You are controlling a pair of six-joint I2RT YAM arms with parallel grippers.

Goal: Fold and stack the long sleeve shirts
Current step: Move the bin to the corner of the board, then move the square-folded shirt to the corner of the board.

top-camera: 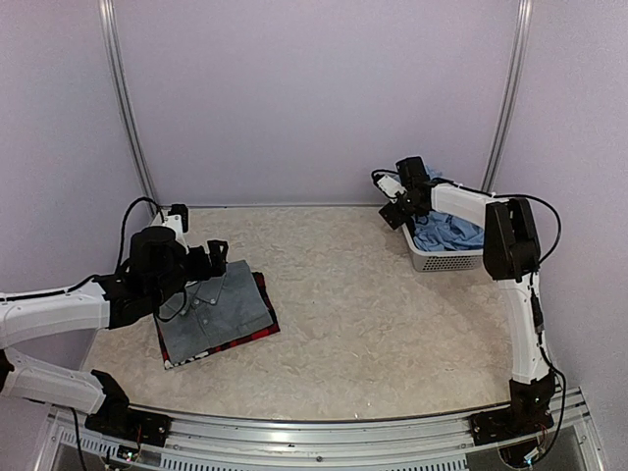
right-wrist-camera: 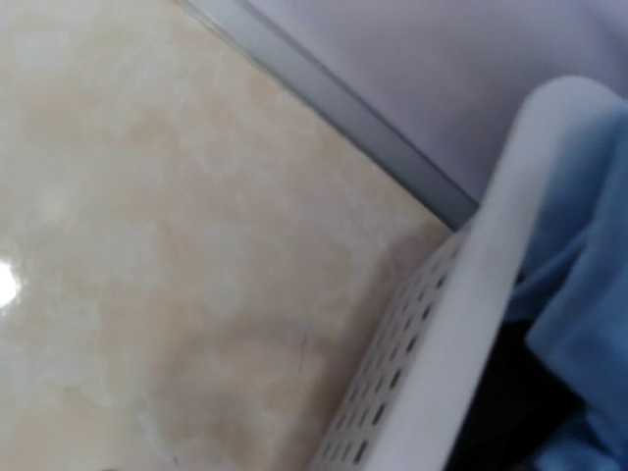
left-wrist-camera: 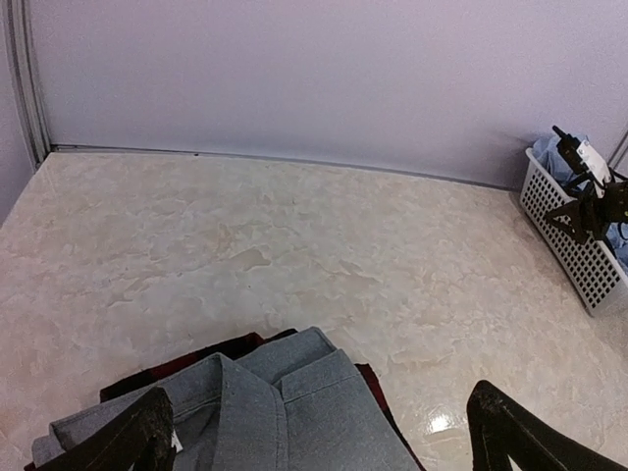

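The grey shirt lies folded on the red-and-black plaid shirt at the table's left. My left gripper hovers at the grey shirt's collar end, open and empty. In the left wrist view its fingers stand wide apart over the grey collar, with the plaid shirt's edge showing behind it. The light blue shirt lies bunched in the white mesh basket. My right gripper is at the basket's left rim, jaws spread, holding nothing. The right wrist view shows the basket wall and blue cloth.
The basket stands at the back right against the wall and also shows in the left wrist view. Purple walls with metal corner posts enclose the table. A metal rail runs along the near edge.
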